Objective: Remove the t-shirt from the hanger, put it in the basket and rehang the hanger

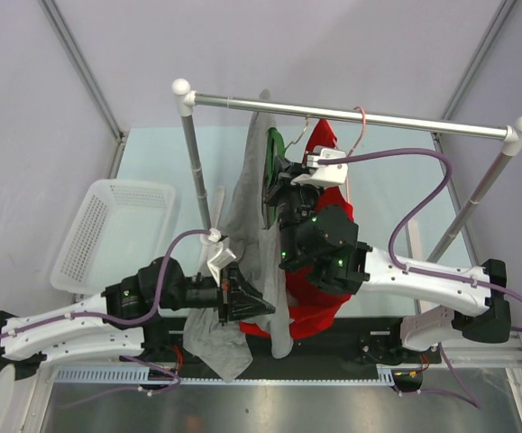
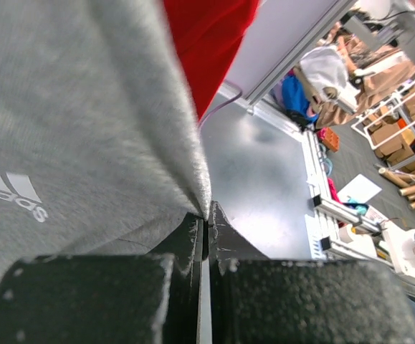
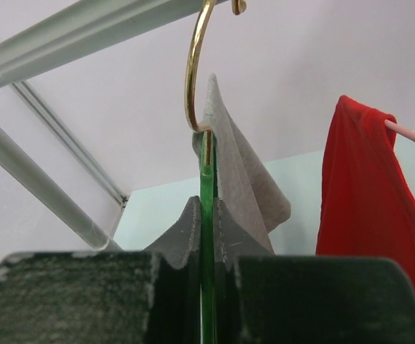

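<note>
A grey t-shirt (image 1: pixel 242 207) hangs on a green hanger (image 1: pixel 273 144), whose gold hook (image 3: pixel 191 72) sits over the rack's rail (image 1: pixel 351 115). My right gripper (image 1: pixel 276 180) is shut on the green hanger (image 3: pixel 206 179) just below the hook, with grey cloth (image 3: pixel 243 172) draped beside its fingers. Lower down, my left gripper (image 1: pixel 262 308) is shut on the t-shirt's fabric. In the left wrist view the grey t-shirt (image 2: pixel 85 122), with a white logo, is pinched at its edge between the left gripper's (image 2: pixel 207 212) fingertips.
A red t-shirt (image 1: pixel 319 289) hangs on a second hanger just right of the grey one, behind my right arm. A white basket (image 1: pixel 107 234) stands at the left of the table. The rack's upright poles (image 1: pixel 197 171) flank the clothes.
</note>
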You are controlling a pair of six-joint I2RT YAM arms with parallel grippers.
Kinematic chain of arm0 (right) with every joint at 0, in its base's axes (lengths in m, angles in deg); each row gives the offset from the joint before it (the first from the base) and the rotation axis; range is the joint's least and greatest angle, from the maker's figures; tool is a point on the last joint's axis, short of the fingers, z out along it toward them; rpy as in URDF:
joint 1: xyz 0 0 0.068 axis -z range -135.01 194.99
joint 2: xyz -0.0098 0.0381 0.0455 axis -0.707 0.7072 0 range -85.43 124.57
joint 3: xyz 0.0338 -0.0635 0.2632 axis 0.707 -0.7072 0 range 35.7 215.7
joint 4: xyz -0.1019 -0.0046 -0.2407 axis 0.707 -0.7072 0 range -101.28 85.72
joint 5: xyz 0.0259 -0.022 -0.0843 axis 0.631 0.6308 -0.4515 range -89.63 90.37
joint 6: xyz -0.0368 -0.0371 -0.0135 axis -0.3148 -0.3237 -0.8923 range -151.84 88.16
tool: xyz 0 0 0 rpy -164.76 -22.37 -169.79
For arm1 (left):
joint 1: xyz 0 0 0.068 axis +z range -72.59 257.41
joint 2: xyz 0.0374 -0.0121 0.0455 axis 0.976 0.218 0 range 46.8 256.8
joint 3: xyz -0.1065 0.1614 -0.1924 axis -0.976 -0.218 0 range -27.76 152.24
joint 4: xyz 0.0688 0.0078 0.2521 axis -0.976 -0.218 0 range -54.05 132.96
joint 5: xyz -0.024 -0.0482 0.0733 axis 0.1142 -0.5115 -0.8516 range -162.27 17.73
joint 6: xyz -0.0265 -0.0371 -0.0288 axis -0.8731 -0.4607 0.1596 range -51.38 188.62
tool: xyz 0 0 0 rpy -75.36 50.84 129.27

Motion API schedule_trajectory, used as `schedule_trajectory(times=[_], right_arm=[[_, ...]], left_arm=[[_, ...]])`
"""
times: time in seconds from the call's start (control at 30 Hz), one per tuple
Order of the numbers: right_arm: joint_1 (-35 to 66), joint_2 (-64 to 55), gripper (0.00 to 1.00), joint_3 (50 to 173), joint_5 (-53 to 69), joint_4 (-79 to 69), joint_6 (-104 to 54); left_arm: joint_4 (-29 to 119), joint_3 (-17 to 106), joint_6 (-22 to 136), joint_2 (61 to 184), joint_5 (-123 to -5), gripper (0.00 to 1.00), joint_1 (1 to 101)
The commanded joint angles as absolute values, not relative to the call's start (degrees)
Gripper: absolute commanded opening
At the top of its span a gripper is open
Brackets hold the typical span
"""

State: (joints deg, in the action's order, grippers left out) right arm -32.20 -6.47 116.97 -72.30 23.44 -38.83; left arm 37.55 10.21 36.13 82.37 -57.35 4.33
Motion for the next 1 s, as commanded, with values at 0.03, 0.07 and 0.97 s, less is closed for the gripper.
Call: schedule_trajectory(times=[0.03,0.07,0.97], right_arm=[[-31.91,-5.45,0.00,116.82,-73.99,35.79,-43.53],[-31.82,-5.10,0.00,116.73,-74.08,35.88,-43.71],[-30.77,-7.64,0.00,115.68,-71.97,31.85,-38.18]], left_arm=[[36.37,16.17,36.89,82.39,-56.71,0.00,3.32],[36.45,16.27,36.80,82.66,-56.54,0.00,3.23],[25.20,16.53,43.04,83.89,-69.90,0.04,2.18]])
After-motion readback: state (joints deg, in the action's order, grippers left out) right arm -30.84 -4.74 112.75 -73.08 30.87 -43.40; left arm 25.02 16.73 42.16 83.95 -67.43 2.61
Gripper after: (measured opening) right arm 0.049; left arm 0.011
